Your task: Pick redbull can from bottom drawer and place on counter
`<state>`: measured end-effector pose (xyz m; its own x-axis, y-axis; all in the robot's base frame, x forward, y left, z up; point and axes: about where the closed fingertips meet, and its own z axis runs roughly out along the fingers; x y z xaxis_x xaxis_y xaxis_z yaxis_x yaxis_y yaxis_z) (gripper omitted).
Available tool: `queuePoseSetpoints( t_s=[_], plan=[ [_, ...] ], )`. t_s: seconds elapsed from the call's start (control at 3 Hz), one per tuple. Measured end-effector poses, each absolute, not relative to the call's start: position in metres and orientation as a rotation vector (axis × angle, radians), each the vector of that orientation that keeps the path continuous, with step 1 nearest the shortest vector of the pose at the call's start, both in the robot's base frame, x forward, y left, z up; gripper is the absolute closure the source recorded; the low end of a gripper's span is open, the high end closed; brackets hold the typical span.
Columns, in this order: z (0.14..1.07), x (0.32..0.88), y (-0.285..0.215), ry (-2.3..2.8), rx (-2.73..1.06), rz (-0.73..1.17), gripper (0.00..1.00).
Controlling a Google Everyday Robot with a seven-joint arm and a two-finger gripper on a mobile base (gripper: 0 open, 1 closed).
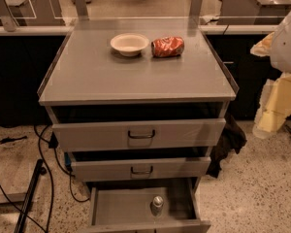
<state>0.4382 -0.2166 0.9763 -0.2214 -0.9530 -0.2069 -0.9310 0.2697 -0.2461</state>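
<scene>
The flat grey metal counter (136,76), rimmed at its sides, tops a cabinet (97,135) whose shallow bottom drawer (111,208) stands open; the gripper (276,106), a pale shape at the right edge, well apart, is open. A round white bowl (129,44) and crushed orange-red can (168,46) lie on the counter; the slim, silvery, shiny-topped redbull can (157,206) stands upright in the drawer's right half.

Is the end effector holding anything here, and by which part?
Nothing appears held. The end effector hangs at the right edge; the redbull can stands untouched in the bottom drawer.
</scene>
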Motion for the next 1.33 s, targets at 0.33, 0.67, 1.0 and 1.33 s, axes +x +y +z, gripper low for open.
queuePoseSetpoints(
  t_s=[0.33,0.67,1.0,1.33],
  plan=[
    [0.976,0.438,-0.217,2.231,-1.724,-0.099,0.00],
    [0.976,0.438,-0.217,2.231,-1.724,-0.099,0.17],
    [0.967,0.439,-0.220,2.237,-1.704,-0.098,0.41],
    [0.937,0.438,-0.225,2.269,-1.661,-0.071,0.64]
  ],
)
